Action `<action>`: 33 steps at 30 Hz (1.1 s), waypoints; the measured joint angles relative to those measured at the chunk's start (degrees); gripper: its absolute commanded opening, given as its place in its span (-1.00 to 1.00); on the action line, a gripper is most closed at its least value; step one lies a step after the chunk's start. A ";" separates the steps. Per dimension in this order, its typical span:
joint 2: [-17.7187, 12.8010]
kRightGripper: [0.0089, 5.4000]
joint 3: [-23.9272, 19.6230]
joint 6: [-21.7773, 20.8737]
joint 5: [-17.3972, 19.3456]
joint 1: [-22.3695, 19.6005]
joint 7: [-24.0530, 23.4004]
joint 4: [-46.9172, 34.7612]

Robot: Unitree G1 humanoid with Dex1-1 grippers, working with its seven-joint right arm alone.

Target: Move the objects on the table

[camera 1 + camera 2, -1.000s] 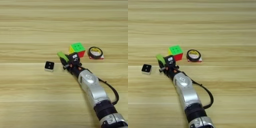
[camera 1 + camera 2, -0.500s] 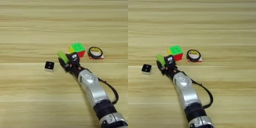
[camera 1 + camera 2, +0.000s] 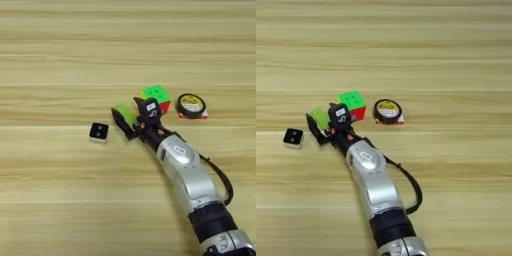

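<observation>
Two black fingers of the claw (image 3: 131, 118) straddle the lime-green bar (image 3: 125, 114), apparently gripping it. We see the silver forearm (image 3: 187, 172) slant up-left across the desk (image 3: 60, 60).

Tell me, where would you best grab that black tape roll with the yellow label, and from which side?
Probably from straight above, with the two fingers closing across the round outer wall. The black tape roll lies flat on a small red-and-white packet, yellow label up, so its rim offers opposite sides anywhere around. Coming from its right or far side looks safest, since the puzzle cube sits close on its left.
</observation>
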 measured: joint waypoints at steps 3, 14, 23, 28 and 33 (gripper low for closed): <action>0.10 0.76 0.86 0.01 0.01 1.17 0.65 -1.89; -0.36 0.99 7.90 0.29 -0.01 7.66 6.72 -8.41; -0.98 0.99 9.32 -0.54 -0.49 8.38 7.95 -7.73; -1.03 0.99 8.98 -0.81 -0.98 7.16 7.60 -4.85; -1.06 0.99 8.33 -1.27 -1.42 5.23 7.26 -0.68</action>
